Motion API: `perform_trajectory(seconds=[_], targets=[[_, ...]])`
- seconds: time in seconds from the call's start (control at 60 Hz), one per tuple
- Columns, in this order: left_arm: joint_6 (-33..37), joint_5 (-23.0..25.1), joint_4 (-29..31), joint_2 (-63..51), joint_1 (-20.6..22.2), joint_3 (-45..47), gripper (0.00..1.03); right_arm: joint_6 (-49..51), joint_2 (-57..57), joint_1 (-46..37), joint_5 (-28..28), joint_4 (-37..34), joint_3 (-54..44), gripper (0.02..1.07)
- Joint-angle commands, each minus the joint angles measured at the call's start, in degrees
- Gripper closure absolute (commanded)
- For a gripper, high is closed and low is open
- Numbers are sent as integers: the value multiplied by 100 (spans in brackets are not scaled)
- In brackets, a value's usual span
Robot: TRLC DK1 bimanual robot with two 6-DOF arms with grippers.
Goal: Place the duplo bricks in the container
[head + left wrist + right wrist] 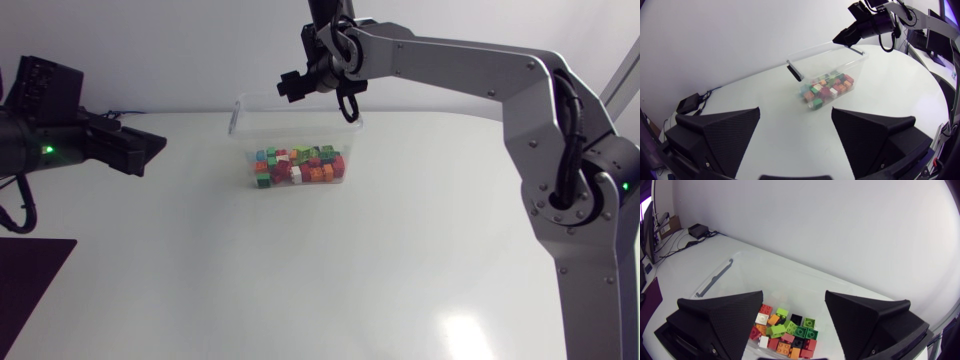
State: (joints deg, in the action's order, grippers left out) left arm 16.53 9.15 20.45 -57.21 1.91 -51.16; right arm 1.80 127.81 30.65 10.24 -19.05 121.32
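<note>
Upper centre: right gripper [292, 88], arm stretched from right edge, above container [240, 112] of duplo bricks [298, 167], fingers apart, empty. Left edge: left gripper [142, 150] level, likewise apart.

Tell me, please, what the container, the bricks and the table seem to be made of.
The container looks like clear plastic: the bricks show through its walls. The bricks look like hard, smooth moulded plastic, brightly coloured with round studs. The table has a smooth white, faintly shiny top that mirrors a light; perhaps laminate, I cannot tell.
</note>
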Motion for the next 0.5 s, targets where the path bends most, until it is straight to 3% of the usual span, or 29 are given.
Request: perform_trajectory(seconds=[0.0, 0.267, 0.483], targets=[[-19, 52, -199, 404, -182, 308, 4, 119, -397, 28, 154, 244, -390, 7], [96, 78, -384, 1327, -552, 950, 4, 426, -2638, -86, 514, 1316, -3035, 7], [201, 122, -515, 2153, -596, 1521, 4, 734, -4484, -227, 910, 1720, -4916, 7]])
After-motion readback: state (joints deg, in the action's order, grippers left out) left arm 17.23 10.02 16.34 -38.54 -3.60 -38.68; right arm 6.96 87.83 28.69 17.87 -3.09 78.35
